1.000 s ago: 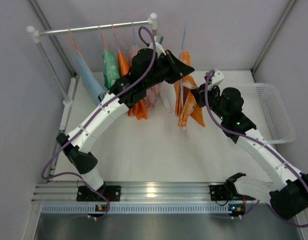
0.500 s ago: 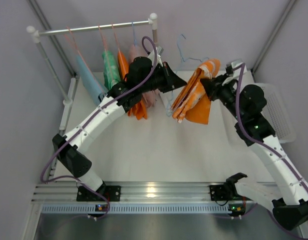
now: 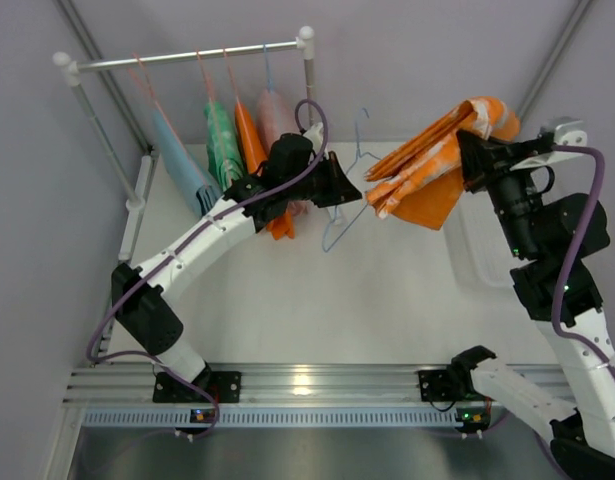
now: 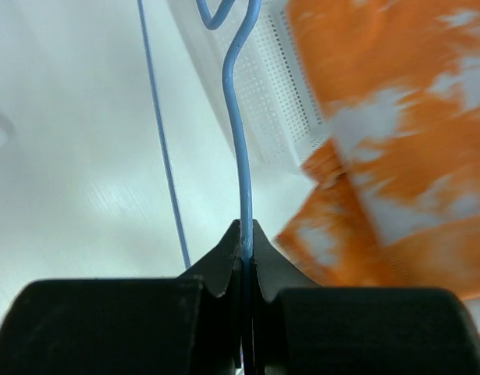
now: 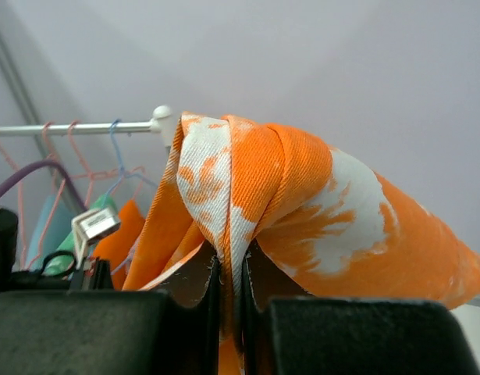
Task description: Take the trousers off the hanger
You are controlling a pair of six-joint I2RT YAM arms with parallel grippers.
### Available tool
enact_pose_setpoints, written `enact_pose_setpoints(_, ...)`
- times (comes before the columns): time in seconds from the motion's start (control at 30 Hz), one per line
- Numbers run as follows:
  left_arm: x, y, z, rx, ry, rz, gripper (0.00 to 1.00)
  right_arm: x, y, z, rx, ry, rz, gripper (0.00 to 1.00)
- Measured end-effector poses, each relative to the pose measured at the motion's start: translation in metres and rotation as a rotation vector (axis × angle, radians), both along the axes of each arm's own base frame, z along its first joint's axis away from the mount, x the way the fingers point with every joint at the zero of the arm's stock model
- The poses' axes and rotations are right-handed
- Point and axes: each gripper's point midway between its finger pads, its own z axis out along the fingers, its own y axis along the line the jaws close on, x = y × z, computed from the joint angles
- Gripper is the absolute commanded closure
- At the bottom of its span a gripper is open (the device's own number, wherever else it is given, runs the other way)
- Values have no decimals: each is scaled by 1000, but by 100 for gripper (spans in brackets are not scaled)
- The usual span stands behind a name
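**Orange trousers off the hanger, held up in the right jaws**

You are looking at a white surface [image 3: 287, 300] with a clothes rail [image 3: 187, 56] standing across its far left corner. A perforated white basket [image 4: 290, 94] is sitting at the right side.

Four garments are hanging from the rail on their own hangers: a light blue one [image 3: 179, 160], a green one [image 3: 221, 140], a plain orange one [image 3: 249, 140] and a pink one [image 3: 277, 115].

The orange trousers [image 3: 427, 170], printed with white patches, are being held in the air above the right part of the surface, reaching over the far-left corner of the basket. They are lying folded in a bunch, slanting from upper right down to lower left. No part of them is draped on a hanger.

The blue wire hanger [image 3: 349, 190] is bare and is tilting over the middle of the surface. The lower left end of the trousers is reaching just beside it. You cannot tell from these views whether cloth and wire are touching.

Your right gripper [image 5: 230, 273] is pinching a fold of the trousers, its jaws pressed together on the cloth at the bunch's upper right end.

Your left gripper [image 4: 246, 234] is gripping the hanger, its jaws closed tight on the thin blue wire, which is running straight up out of them in the left wrist view.
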Motion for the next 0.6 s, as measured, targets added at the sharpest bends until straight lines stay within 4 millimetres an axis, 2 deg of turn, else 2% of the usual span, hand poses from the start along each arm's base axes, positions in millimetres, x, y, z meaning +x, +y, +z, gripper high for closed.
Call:
enact_pose_setpoints(0.13, 1, 3, -7, 29, -2, 5, 100, -9, -34, 17, 29, -40, -156, 100)
enact_pose_setpoints(0.3, 3, 5, -8, 44, -19, 13, 100, -19, -77, 18, 7, -56, -365, 100)
enact_pose_setpoints(0.47, 5, 8, -8, 55, -35, 24, 100, -34, -123, -4, -50, -26, -585, 100)
enact_pose_setpoints(0.6, 4, 10, -2, 52, -52, 26, 100, -50, -162, -32, -78, 27, -779, 100)
